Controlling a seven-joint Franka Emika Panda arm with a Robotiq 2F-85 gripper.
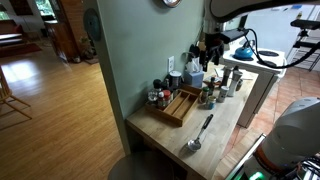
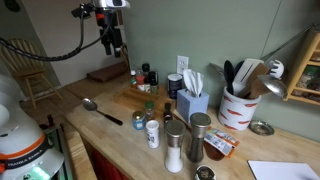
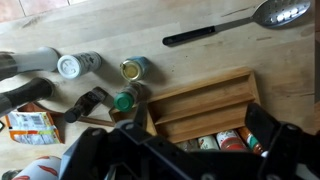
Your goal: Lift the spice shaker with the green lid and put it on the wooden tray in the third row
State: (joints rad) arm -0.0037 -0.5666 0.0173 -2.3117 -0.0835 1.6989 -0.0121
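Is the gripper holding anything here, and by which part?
Nothing held: the gripper hangs open, high above the counter; the green-lid shaker stands on it beside the wooden tray.

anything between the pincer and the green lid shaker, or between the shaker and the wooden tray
Nothing visible. The pincer hangs high over the counter with open air below. The green-lid shaker stands just off the wooden tray; a yellow-topped jar is close beside it, and some jars sit in one row.
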